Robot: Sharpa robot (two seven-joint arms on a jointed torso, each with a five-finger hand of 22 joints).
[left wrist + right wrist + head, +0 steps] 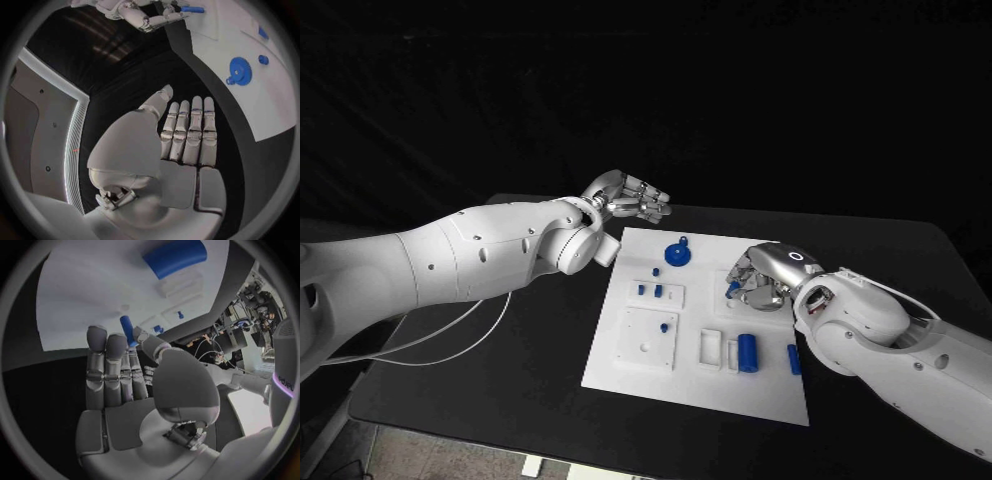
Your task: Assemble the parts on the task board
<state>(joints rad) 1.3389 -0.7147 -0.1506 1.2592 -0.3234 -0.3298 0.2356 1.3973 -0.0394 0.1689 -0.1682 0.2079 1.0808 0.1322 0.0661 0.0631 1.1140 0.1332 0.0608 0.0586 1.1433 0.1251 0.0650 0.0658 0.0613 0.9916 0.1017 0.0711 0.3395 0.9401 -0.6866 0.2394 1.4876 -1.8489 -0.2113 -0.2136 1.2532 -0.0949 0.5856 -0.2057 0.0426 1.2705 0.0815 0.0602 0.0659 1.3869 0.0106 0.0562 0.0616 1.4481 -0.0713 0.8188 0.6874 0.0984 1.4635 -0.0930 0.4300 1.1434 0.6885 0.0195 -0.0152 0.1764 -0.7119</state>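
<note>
Black table [516, 350] and a dark room behind it, so in the head view you've got the white task board [646, 385] sitting dead centre with the blue parts scattered on it: a blue gear [678, 254] near the far edge, small pegs [651, 291] in a white block, and a blue cylinder [750, 351] lying beside a white holder near the right side. Your left hand [626, 195] hovers past the board's far left corner, well off the parts, and your right hand [764, 283] is down over the board's right half with a small blue peg [731, 288] at its fingertips. Left wrist view: that hand's fingers [190, 132] are straight and pressed side by side, holding nothing, with the gear showing off on the board beyond them. Right wrist view: the fingers [112, 367] lie close together, and the thumb and a fingertip look to be pinching the blue peg, with the blue cylinder further out on the board. So I'd say you're mid-carry on a peg, and the next move wants it lined up upright over its hole before you push down. I can't tell which hole it's meant for.
</note>
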